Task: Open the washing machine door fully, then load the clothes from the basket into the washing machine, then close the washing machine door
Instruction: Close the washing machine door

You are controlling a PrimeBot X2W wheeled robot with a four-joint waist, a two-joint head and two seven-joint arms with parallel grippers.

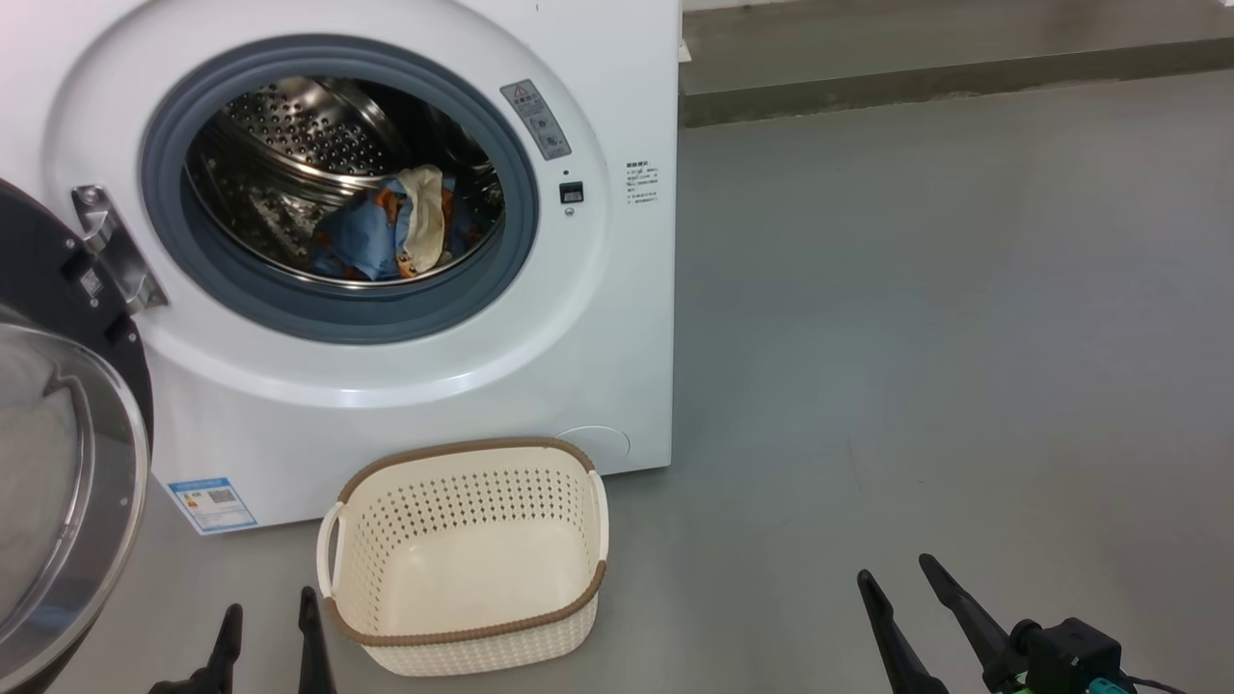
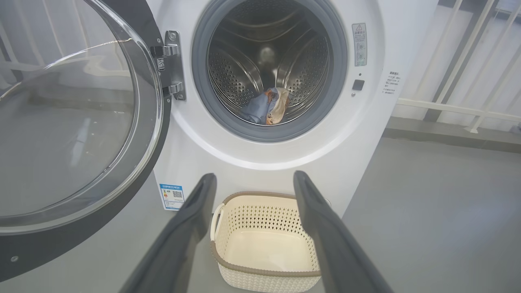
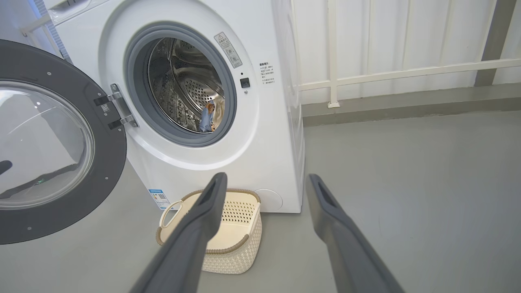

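The washing machine door [image 1: 67, 434], large and round with a wide glossy black rim and a bulging clear glass centre, stands swung wide open on its metal hinge [image 1: 106, 246], at the left of the large white front-loading washing machine [image 1: 434, 405]. That first step looks done. The clothes [image 1: 395, 226], a light blue bundle with orange-brown prints and a cream lining, lie low inside the perforated steel drum [image 1: 289, 125], behind the grey rubber gasket [image 1: 328, 318]. The small cream perforated plastic basket [image 1: 463, 501] with a brown woven-look rim sits on the floor just in front of the machine. It appears empty, though its near wall hides a strip of its bottom. Loading therefore seems finished, and only shutting the door is left.

The left arm's fingers [image 1: 310, 646] are spread and hold nothing, just beside the basket's left handle and near the door's lower edge. The right arm's fingers [image 1: 882, 627] are likewise spread and empty, well apart to the right.

The smooth grey floor [image 1: 916, 337] is bare around them. A low grey step [image 1: 916, 82] runs behind it, with a white railing [image 3: 407, 73] before pale wall panels. A blue label sticker [image 1: 212, 503] marks the machine's lower front.
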